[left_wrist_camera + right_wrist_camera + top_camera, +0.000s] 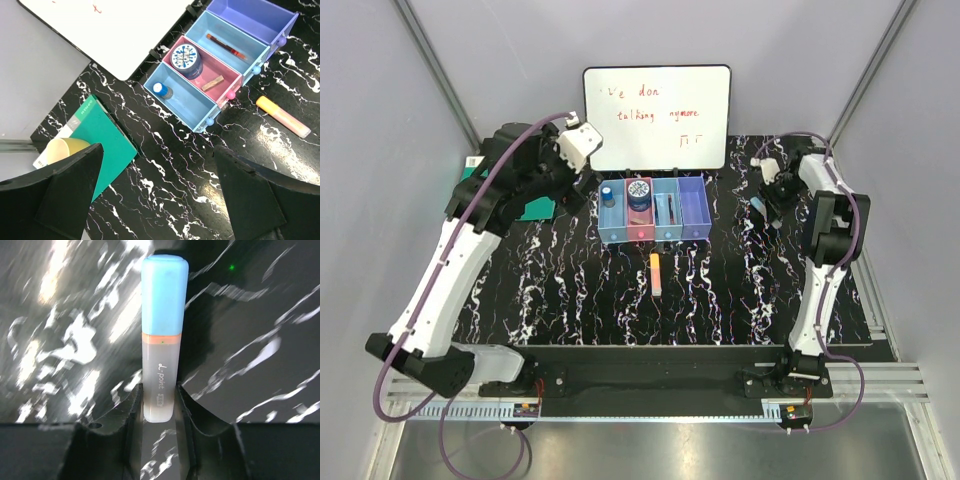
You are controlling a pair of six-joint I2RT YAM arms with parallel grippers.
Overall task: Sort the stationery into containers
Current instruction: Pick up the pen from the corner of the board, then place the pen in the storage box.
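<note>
The four joined bins [655, 212] stand at the back middle of the mat, also in the left wrist view [220, 60]. The left blue bin holds a small blue-capped bottle [162, 90]. The pink bin holds the round blue jar [186, 59] and a short brown stick [212, 83]. The other blue bin holds the dark-red pen [227, 44]. The purple bin [250, 15] looks empty. An orange marker [656, 274] lies in front of the bins. My left gripper [157, 200] is open and empty, left of the bins. My right gripper [160, 400] is shut on the light-blue marker [161, 340], far right [761, 204].
A whiteboard [657, 117] leans behind the bins. A green notebook [100, 145] and a yellow cup [65, 148] sit at the back left, near my left fingers. The black marbled mat [570, 290] ends near the right arm's base.
</note>
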